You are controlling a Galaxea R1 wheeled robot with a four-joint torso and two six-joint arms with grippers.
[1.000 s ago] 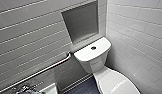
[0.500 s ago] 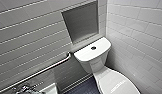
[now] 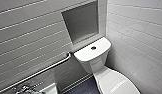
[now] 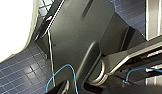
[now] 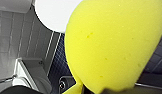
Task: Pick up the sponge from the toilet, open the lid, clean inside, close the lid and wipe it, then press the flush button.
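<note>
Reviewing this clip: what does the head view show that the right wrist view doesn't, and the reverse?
Head view: the flush button, a grab bar along the wall and a wall niche. Right wrist view: the yellow sponge, very close to the camera. Both: the white toilet and the dark blue floor tiles.

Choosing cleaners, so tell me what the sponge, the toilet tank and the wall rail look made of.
The sponge: soft yellow foam, matte, with small pores. The toilet tank: seemingly glazed ceramic, white and glossy. The wall rail: probably brushed metal, grey with a dull sheen.
</note>
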